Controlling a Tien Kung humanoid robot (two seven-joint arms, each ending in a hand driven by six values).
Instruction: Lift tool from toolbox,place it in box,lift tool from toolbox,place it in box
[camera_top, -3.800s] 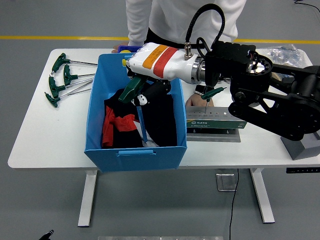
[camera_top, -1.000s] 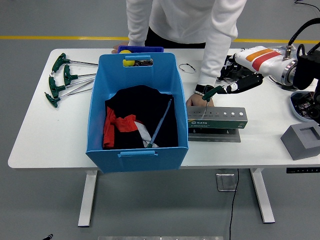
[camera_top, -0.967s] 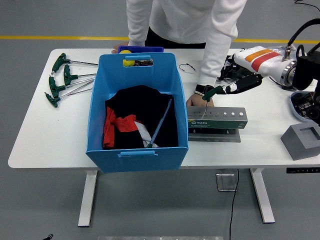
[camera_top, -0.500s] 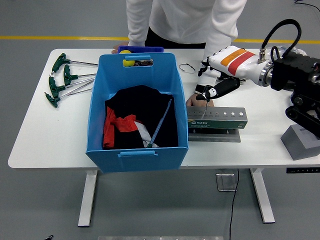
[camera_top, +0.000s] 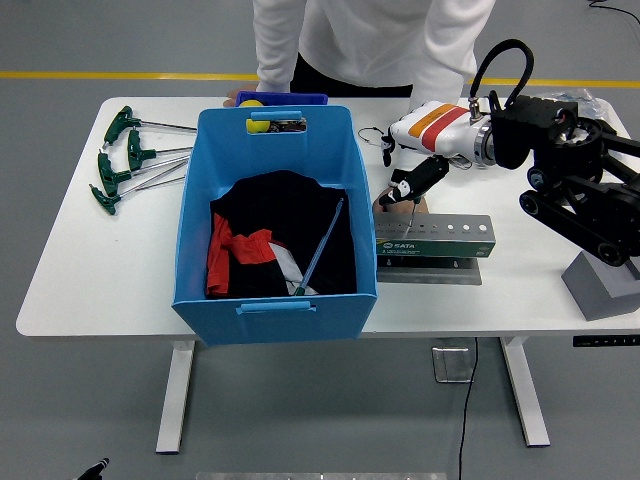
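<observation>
The white table (camera_top: 110, 270) carried a blue box (camera_top: 272, 300), a gray toolbox (camera_top: 432, 240), and green-handled wrenches (camera_top: 125, 160) (far left).

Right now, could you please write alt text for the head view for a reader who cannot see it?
The robot's right hand closes on a green-handled tool standing in the grey tool holder, which a person's hand steadies. Left of it, a blue box holds dark cloth and another tool.

A green label on the front of the grey toolbox (camera_top: 433, 238) read "SATA" in white; the smaller print beside it was too small to read.
</observation>
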